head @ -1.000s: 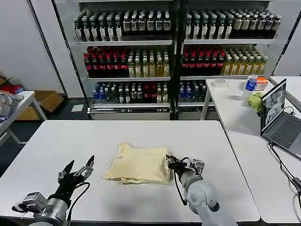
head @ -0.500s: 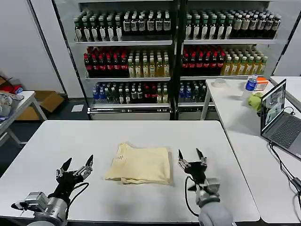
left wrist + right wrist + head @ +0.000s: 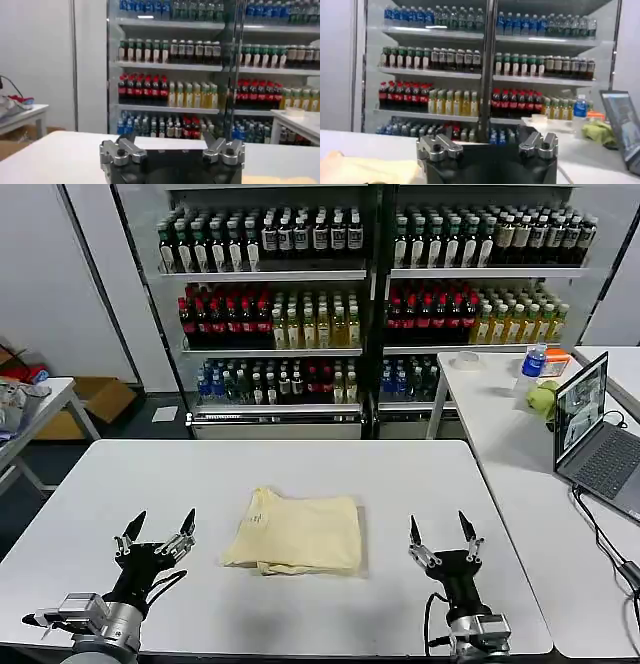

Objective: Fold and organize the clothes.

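Observation:
The clothes (image 3: pixel 296 532), a pale cream-yellow garment, lie folded in a neat rectangle at the middle of the white table (image 3: pixel 300 469), a small white neck label at the upper left corner. My left gripper (image 3: pixel 155 529) stands open to the garment's left, fingers pointing up and away, holding nothing. My right gripper (image 3: pixel 441 531) is open to the garment's right, well apart from it. A corner of the clothes (image 3: pixel 365 169) shows in the right wrist view, and a sliver of the clothes (image 3: pixel 280 179) in the left wrist view. Each wrist view shows its own spread jaws: left gripper (image 3: pixel 171 150), right gripper (image 3: pixel 487 145).
A glass-door cooler (image 3: pixel 370 304) full of bottles stands behind the table. A second white table (image 3: pixel 520 434) on the right carries a laptop (image 3: pixel 598 434), a bottle and small items. A side table (image 3: pixel 30 409) with a greyish pile is at the far left.
My right gripper let go of the garment's right edge, opened, and drew back to the right and toward the table's front. The left gripper shifted slightly. The garment stayed folded.

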{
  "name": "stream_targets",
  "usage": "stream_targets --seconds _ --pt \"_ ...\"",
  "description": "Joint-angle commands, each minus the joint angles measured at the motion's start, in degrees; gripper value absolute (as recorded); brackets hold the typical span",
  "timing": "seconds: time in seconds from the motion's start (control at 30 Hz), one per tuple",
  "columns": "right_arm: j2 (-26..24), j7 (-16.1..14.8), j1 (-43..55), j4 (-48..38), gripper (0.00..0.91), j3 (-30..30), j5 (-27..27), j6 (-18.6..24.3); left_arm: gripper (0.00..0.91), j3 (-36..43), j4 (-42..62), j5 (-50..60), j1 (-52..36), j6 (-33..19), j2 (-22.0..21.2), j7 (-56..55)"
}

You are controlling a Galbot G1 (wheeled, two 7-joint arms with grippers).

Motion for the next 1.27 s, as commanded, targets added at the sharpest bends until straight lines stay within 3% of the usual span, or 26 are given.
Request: stream_targets --seconds 0.03,1.17,1.27 --pt "0.22 -0.53 -5.63 3.91 0.907 2.80 -3.05 1.81 0.907 0.23 0.17 3.04 -0.07 -0.61 -0.85 0.10" --pt "0.52 1.00 -4.08 6.57 0.907 3.91 -3.08 -1.42 0.907 -1.14 -0.43 3.13 1.34 -1.00 -1.69 0.51" --pt "1.29 3.25 -3.25 7.10 0.907 3.07 2.33 -2.09 0.907 -1.16 -0.45 2.76 1.39 -1.64 -1.68 0.98"
